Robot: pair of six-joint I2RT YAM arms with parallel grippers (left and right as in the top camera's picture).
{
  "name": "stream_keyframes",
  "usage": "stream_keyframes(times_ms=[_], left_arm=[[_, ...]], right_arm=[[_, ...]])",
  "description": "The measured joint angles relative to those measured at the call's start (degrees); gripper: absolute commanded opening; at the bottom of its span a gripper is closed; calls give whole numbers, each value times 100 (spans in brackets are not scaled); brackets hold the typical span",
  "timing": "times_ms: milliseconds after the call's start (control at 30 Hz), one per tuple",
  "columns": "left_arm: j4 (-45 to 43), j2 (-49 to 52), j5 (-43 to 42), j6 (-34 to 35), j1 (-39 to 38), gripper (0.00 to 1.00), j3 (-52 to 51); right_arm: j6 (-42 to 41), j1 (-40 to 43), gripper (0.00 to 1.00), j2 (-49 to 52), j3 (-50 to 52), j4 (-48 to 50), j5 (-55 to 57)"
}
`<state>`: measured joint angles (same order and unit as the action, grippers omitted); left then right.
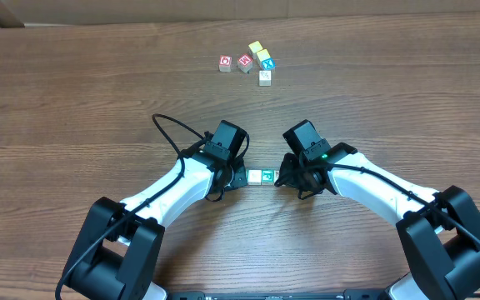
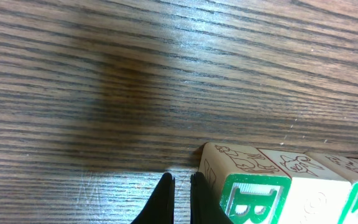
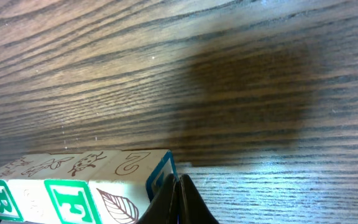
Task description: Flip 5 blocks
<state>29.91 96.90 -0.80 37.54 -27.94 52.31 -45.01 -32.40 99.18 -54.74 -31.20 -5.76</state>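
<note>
Row of blocks (image 1: 261, 177) is on the desk (image 1: 73, 100), mid-width on the near half, with its long axis running 9 to 3 o'clock in the overhead view. Green-framed B and F show along one long side, line drawings on the side next to it. The right wrist view gives at least four blocks; the exact count is unsure.

Left gripper (image 2: 180, 183) is narrow, fingers drawn together to a thin slit, nothing between them. Its tips sit at the row's 9 o'clock end, just beside the end block. Touching or a hair apart, cannot tell.

Right gripper (image 3: 179, 183) is pressed closed and also holds nothing. Its tips are at the 3 o'clock end and appear to touch the teal-edged end block.

The row is bracketed end to end, with both arms equally near.

Judgement: the coming move turns on both grippers lying on the row's own long axis. A squeeze along that line, then a roll about it toward 12 or 6 o'clock, would turn the whole row at once. Tips set off-centre on the end faces could buckle the row at a joint.

Room: bare desk toward 12 o'clock, with six loose blocks (image 1: 264, 60) well apart up there. Toward 6 o'clock the two arms close in. A black cable (image 1: 173, 127) loops at the left gripper's 10 o'clock, off the row.
</note>
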Motion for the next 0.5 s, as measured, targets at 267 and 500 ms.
stream_keyframes(times_ms=[267,500], left_arm=[[-87,0,7,-2,2,4,0],[-295,0,68,-24,7,4,0]], right_arm=[[0,2,4,0,0,15,9],[2,7,4,0,0,7,33]])
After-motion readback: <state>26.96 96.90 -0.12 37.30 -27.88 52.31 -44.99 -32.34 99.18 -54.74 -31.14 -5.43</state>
